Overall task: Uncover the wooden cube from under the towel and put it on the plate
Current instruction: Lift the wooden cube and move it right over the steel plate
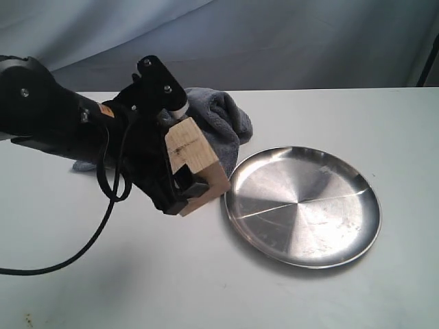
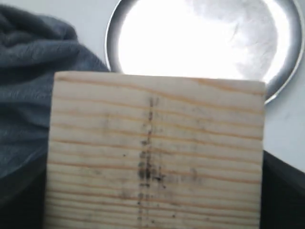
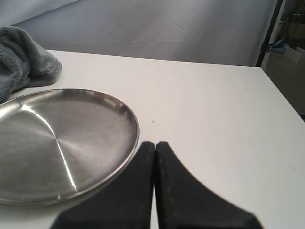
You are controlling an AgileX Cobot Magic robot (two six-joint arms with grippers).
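White tabletop point(image 1: 206, 288), grey backdrop. The wooden cube point(image 1: 200, 163) is pinched in the left gripper point(image 1: 180, 147), just beside the plate point(image 1: 302, 205), with the towel point(image 1: 221, 116) bunched behind. The right gripper point(image 3: 155, 146), fingers pressed together, holds nothing near the plate's rim.

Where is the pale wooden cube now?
In the exterior view, the pale wooden cube is left of centre, gripped in the left tool, just left of the round shiny steel plate and in front of the fluffy grey-blue towel.

Black left hand point(image 1: 184, 149), black arm point(image 1: 48, 120), silver screws point(image 1: 25, 92), orange label point(image 1: 105, 110), looping cable point(image 1: 90, 241)
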